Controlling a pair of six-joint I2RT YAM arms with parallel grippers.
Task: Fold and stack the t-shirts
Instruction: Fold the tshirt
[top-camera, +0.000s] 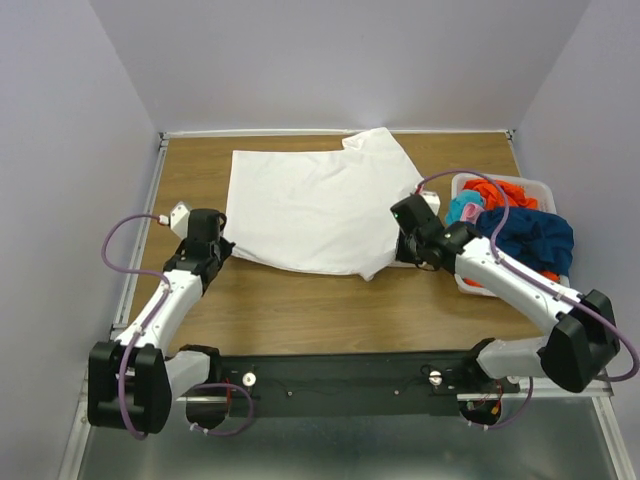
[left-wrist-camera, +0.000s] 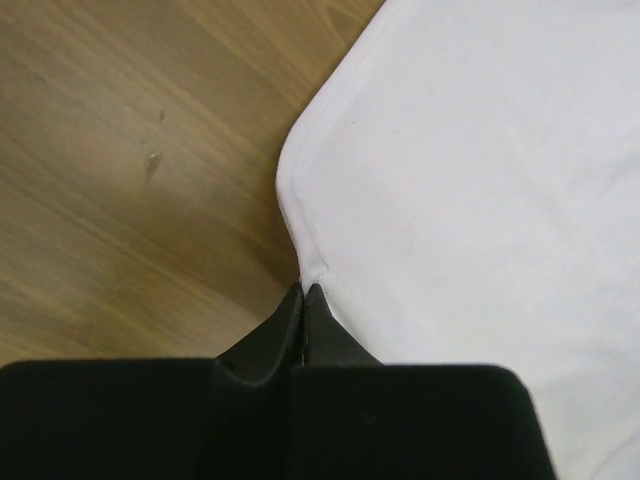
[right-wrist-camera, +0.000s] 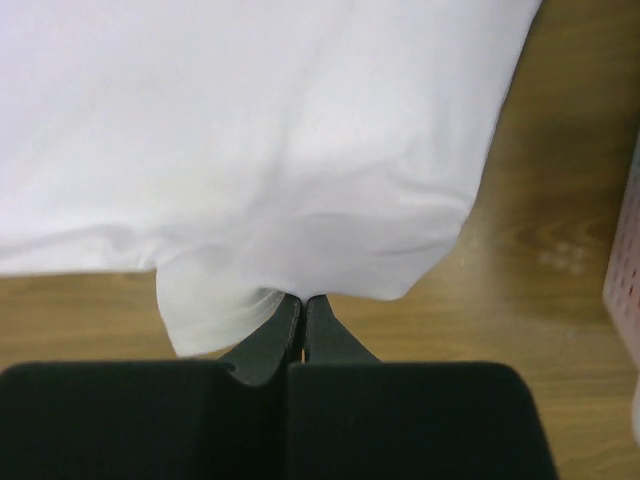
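Presently left gripper (left-wrist-camera: 303, 292) and right gripper (right-wrist-camera: 303, 298) each pinch a thin near-edge sliver of the white t-shirt (top-camera: 310, 210) spread on the table (top-camera: 330, 310), so uneven pulling could slip either hold.

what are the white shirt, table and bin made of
The white shirt: soft matte cloth, likely cotton knit, with stitched hem and puckers; the table: wood or wood-look laminate, faint sheen, streaky grain; the bin: seemingly rigid white plastic, thin stiff rim.
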